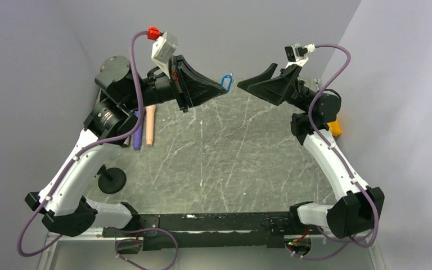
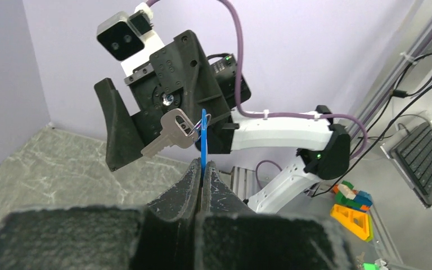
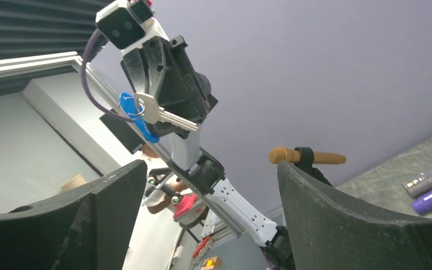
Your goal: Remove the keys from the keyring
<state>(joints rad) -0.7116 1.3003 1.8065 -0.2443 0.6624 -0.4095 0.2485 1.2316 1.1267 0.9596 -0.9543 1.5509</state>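
A silver key (image 2: 169,132) hangs from a small wire keyring (image 2: 198,126) on a flat blue tag (image 2: 203,143). My left gripper (image 2: 202,167) is shut on the tag's lower edge and holds it high above the table. The top view shows the blue tag (image 1: 226,82) at the tip of the left gripper (image 1: 223,90). My right gripper (image 1: 257,77) stands open just right of it, nothing between its fingers. In the right wrist view the key (image 3: 162,114) and the tag (image 3: 134,114) hang beyond the open right gripper (image 3: 211,169), apart from it.
Peach (image 1: 150,125) and purple (image 1: 138,133) cylinders lie on the marble table (image 1: 225,152) at the left. A black round stand (image 1: 111,180) sits near the left arm. An orange piece (image 1: 335,128) lies behind the right arm. A brown cylinder (image 3: 307,156) sticks out on a holder.
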